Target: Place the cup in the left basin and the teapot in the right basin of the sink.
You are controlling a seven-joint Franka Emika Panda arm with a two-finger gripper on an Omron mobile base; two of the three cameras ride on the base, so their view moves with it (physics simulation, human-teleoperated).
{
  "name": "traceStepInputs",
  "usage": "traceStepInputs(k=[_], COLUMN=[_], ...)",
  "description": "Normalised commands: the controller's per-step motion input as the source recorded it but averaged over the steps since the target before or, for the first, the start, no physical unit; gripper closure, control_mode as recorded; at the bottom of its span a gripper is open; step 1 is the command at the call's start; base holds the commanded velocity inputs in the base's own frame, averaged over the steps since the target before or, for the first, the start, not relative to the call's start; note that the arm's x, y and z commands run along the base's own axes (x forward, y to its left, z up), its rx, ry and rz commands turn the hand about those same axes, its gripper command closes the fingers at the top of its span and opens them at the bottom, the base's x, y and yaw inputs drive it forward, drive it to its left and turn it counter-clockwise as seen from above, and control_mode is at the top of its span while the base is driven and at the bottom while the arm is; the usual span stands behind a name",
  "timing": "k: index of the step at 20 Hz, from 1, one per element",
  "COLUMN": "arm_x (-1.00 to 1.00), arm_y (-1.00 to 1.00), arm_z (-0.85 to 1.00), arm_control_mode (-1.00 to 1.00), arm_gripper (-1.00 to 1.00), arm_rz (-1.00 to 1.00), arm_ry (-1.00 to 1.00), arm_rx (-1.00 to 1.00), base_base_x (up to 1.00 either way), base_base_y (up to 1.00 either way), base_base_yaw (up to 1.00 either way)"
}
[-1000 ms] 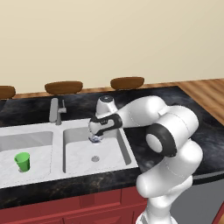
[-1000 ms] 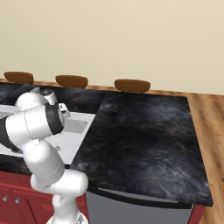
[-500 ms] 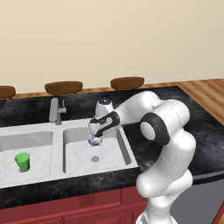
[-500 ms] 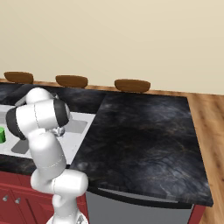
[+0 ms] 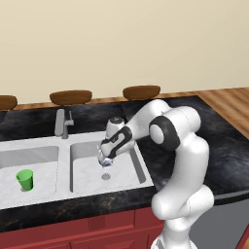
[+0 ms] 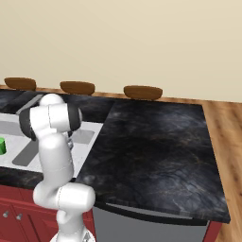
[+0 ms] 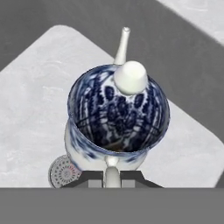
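Note:
The white and dark blue teapot (image 7: 117, 113) hangs from my gripper (image 7: 112, 176), which is shut on its handle. In the left base view the gripper (image 5: 105, 154) holds the teapot (image 5: 104, 161) low over the right basin (image 5: 85, 172), just above the round drain (image 5: 105, 176). The hand view shows that drain (image 7: 64, 171) below the pot's left side and the pale basin floor (image 7: 35, 96) around it. The green cup (image 5: 25, 179) stands upright in the left basin (image 5: 44, 187); its edge (image 6: 1, 145) also shows in the right base view.
A grey faucet (image 5: 62, 122) rises behind the divider between the basins. Black stone counter (image 6: 151, 146) stretches to the right of the sink. Brown stool seats (image 5: 141, 92) line the counter's far edge. My white arm (image 6: 54, 137) bends over the sink's right side.
The gripper has sunk a little lower into the right basin with the teapot still held, and the elbow has swung. The cup has not moved.

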Motion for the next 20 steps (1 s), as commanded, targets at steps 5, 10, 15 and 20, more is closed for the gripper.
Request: traceStepInputs(k=[5, 10, 15, 20], arm_x=[0.16, 0.13, 0.03, 0.00], arm_y=[0.00, 0.00, 0.00, 0.00], arm_z=[-0.36, -0.29, -0.17, -0.03], arm_control_mode=[-1.00, -1.00, -1.00, -1.00], arm_gripper=[1.00, 1.00, 1.00, 1.00], arm_rz=[0.01, 0.00, 0.00, 0.01], arm_ry=[0.00, 0.00, 0.00, 0.00], arm_rx=[0.00, 0.00, 0.00, 0.00], base_base_x=[0.00, 0.00, 0.00, 0.00], base_base_y=[0.00, 0.00, 0.00, 0.00], base_base_yaw=[0.00, 0.00, 0.00, 0.00])
